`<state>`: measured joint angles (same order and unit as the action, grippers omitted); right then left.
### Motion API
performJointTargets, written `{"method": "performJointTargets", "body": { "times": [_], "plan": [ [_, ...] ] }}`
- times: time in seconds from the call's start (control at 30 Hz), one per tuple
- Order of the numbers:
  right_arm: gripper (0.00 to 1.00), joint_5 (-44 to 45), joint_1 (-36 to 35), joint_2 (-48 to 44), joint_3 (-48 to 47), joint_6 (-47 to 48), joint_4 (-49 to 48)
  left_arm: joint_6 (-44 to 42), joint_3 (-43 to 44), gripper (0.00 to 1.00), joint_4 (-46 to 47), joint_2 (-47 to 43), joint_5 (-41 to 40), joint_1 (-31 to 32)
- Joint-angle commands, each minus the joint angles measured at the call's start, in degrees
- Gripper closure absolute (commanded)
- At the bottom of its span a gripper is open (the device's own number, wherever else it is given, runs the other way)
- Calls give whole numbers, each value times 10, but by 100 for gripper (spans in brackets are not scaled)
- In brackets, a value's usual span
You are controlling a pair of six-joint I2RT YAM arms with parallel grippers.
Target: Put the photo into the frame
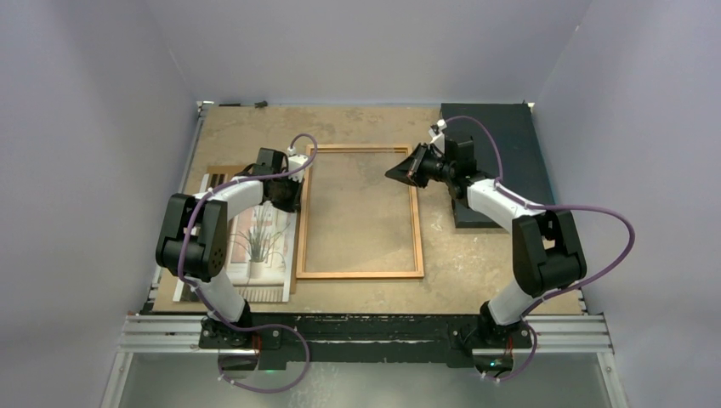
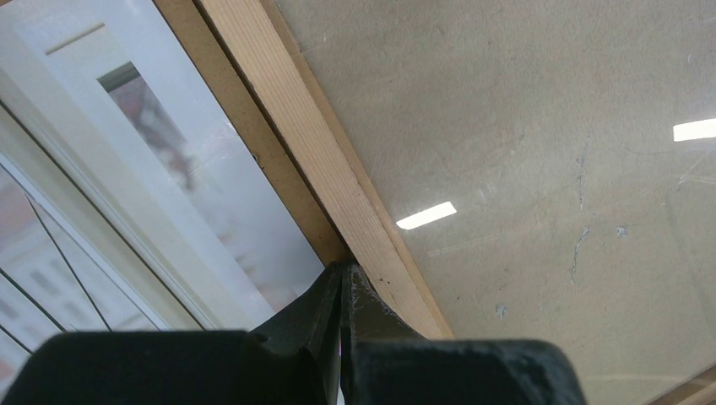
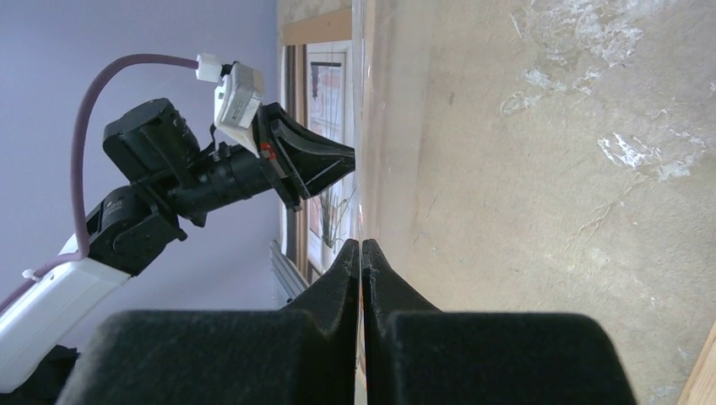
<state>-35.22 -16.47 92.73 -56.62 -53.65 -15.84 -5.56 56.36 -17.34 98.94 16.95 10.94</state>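
Jaws clenched on both: my left gripper at the frame wood, right gripper pinching its glass.

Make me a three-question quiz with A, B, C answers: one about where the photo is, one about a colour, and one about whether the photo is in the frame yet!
1. Where is the photo?
A) left of the frame
B) right of the frame
C) on top of the frame

2. What colour are the edges of the frame?
A) blue
B) orange-brown
C) white

3. Is the photo inside the frame?
A) yes
B) no, it lies outside
C) halfway in

Answers:
1 A, it lies beside the frame's left edge.
2 B, the wood is orange-brown.
3 B, only the table shows through the frame.
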Motion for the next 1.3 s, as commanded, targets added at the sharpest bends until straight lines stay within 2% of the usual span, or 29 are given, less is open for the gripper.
{"method": "performJointTargets", "body": {
  "times": [0.0,0.17,0.33,0.47,0.53,0.8,1.27],
  "plan": [
    [100,3,-9,1,-13,20,13,-2,-10,100,-18,3,20,5],
    [100,22,-8,8,-25,44,44,-2,-9,100,-18,2,20,5],
    [89,45,-8,15,-32,72,79,-1,-8,100,-20,2,19,5],
    [87,47,-9,21,-30,77,84,-2,-8,100,-19,3,19,6],
    [88,37,-8,27,-30,72,85,-2,-9,100,-18,3,19,6],
    [100,-26,-9,40,-32,8,61,-2,-13,100,-14,3,19,6],
    [100,-72,-8,36,-28,-84,9,-2,-29,100,-4,-6,21,6]
  ]
}}
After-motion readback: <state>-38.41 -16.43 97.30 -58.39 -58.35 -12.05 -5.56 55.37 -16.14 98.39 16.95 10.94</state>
